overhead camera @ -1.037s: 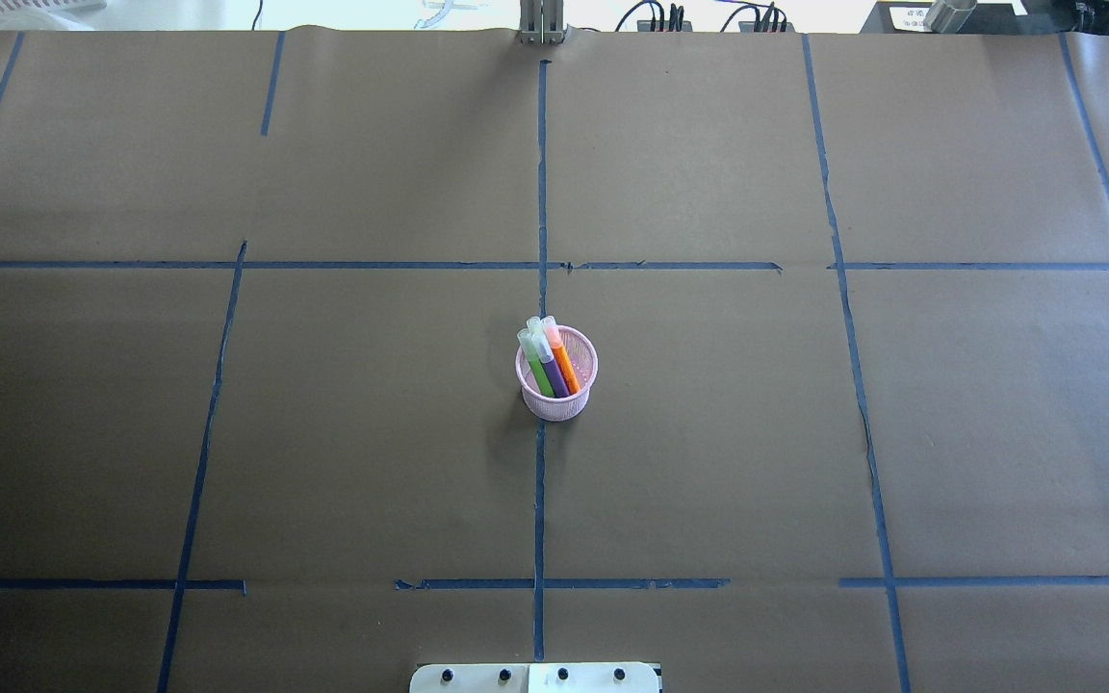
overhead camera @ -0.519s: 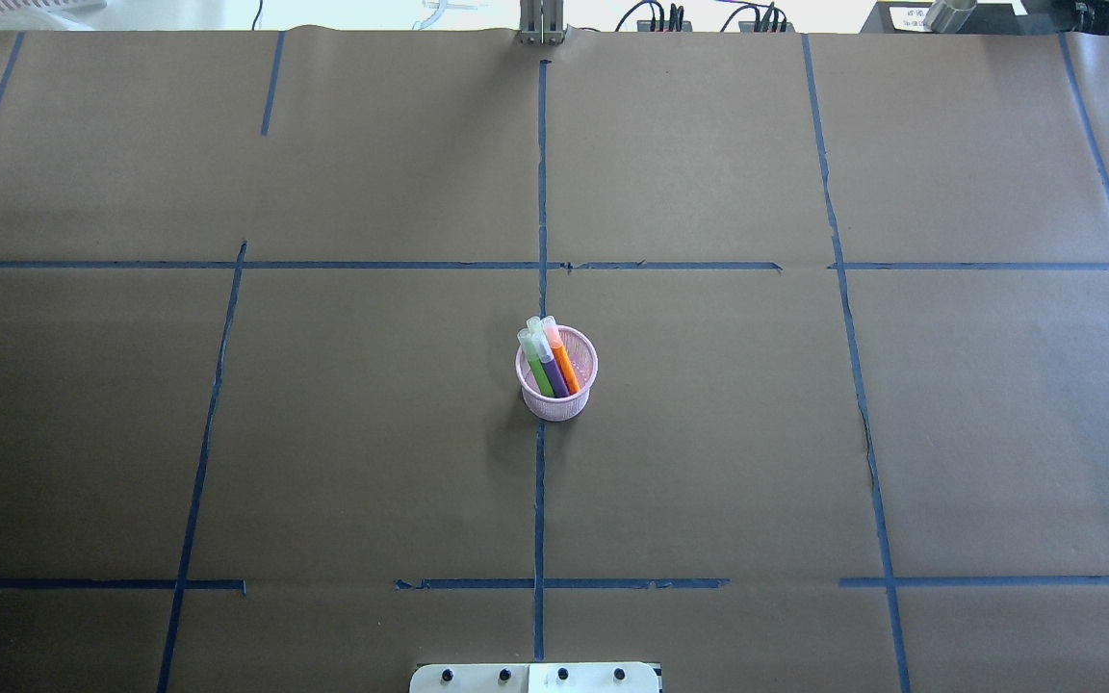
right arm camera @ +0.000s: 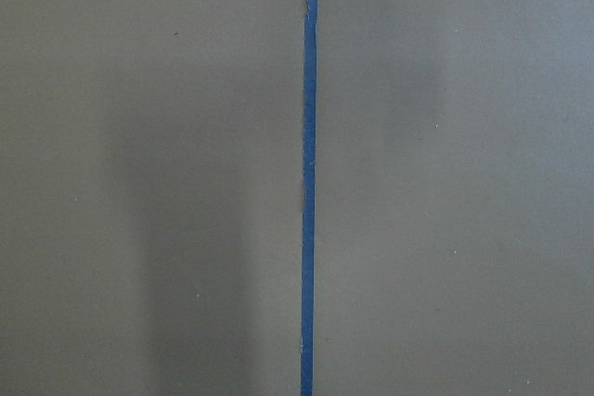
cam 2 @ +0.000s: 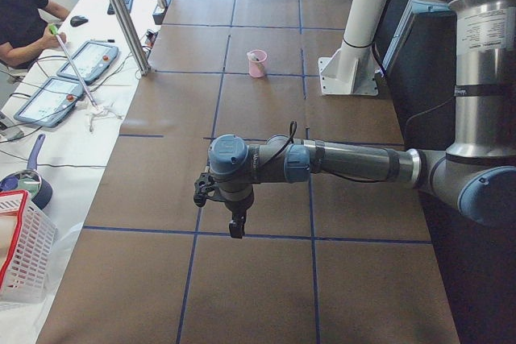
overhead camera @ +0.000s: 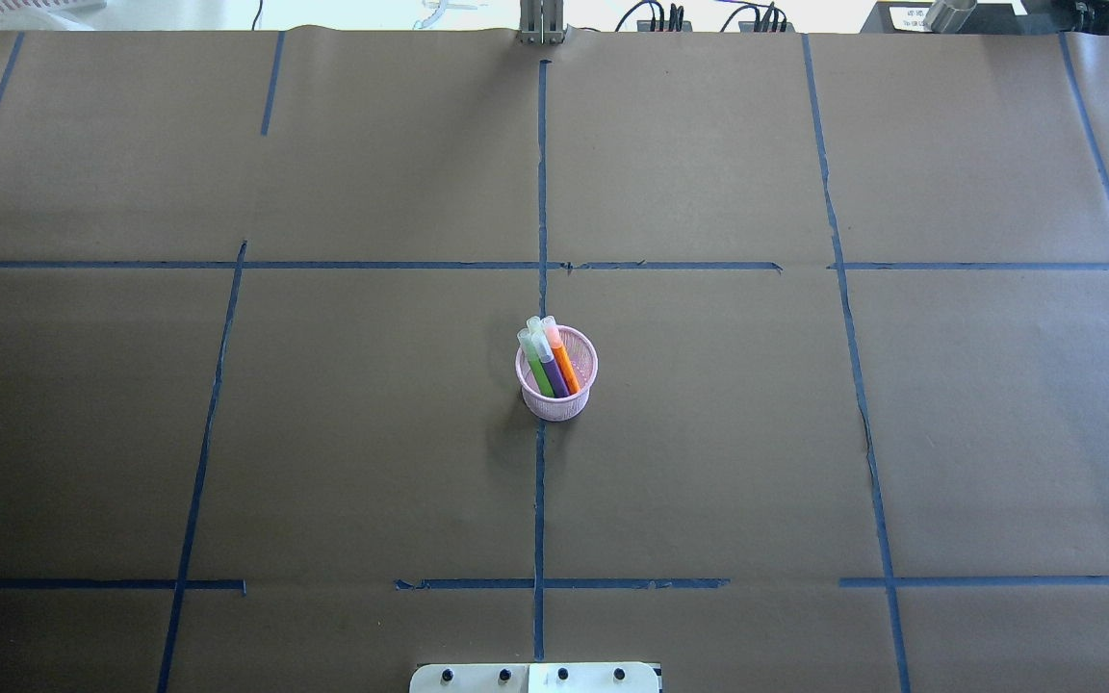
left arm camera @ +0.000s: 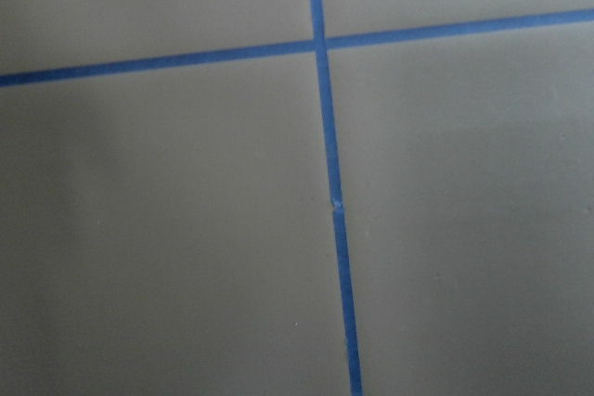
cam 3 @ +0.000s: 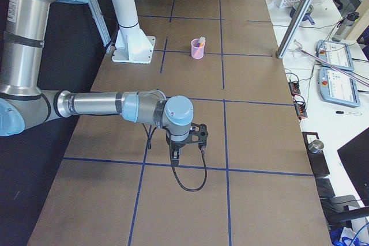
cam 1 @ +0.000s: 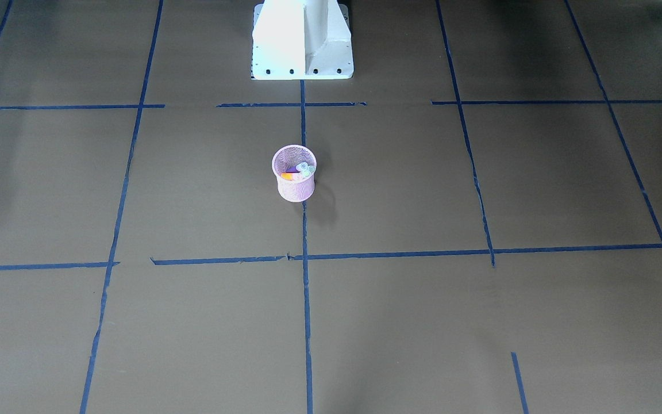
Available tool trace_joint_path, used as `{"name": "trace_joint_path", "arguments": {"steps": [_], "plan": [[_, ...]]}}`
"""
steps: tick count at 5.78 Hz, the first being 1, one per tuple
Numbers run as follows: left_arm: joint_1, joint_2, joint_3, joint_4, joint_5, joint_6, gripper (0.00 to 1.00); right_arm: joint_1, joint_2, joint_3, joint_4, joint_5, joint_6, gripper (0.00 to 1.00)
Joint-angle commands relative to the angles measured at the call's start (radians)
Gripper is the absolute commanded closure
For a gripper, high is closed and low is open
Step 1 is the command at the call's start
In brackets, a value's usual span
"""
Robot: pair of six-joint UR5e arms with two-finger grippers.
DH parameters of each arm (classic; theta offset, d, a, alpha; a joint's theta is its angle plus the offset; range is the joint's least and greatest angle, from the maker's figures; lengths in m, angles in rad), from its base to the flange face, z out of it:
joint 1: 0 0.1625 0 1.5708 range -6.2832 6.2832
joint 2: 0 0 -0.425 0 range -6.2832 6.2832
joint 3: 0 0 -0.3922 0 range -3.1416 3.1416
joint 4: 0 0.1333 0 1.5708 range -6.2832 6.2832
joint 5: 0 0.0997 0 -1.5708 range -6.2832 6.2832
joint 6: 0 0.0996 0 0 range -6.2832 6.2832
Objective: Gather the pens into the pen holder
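Pen holder (overhead camera: 555, 407) stands upright on the counter (overhead camera: 728, 452), on the centre tape line (overhead camera: 539, 500), ahead of the robot base (cam 1: 302, 40). All three pens are seen inside it: green pen (overhead camera: 540, 373), purple pen (overhead camera: 554, 375) and orange pen (overhead camera: 567, 369). They lean toward the far rim on the robot's left, with pale caps up and poking above it. No loose pen is seen on the counter, so the task is judged complete.

Left gripper (cam 2: 235, 225) and right gripper (cam 3: 175, 155) hang high over the counter's ends, well apart from the holder. They are shown only in the side views, so spread or pressed together cannot be told.

Handling, as judged:
- **Pens:** light, stiff, smooth plastic, likely slippery. To be pinched mid-barrel, not on the cap.
- **Holder:** light mesh, easily tipped. To be taken at the rim if moved.
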Motion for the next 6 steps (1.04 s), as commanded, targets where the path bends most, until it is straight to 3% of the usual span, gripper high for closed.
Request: {"name": "trace_joint_path", "arguments": {"steps": [1, 6], "plan": [[0.001, 0.011, -0.01, -0.019, -0.002, 0.001, 0.0, 0.0, 0.0, 0.0, 0.001, 0.021, -0.001, 0.0], [0.004, 0.009, -0.014, -0.01, 0.006, 0.003, 0.0, 0.0, 0.0, 0.026, 0.004, 0.014, -0.009, 0.0]]}}
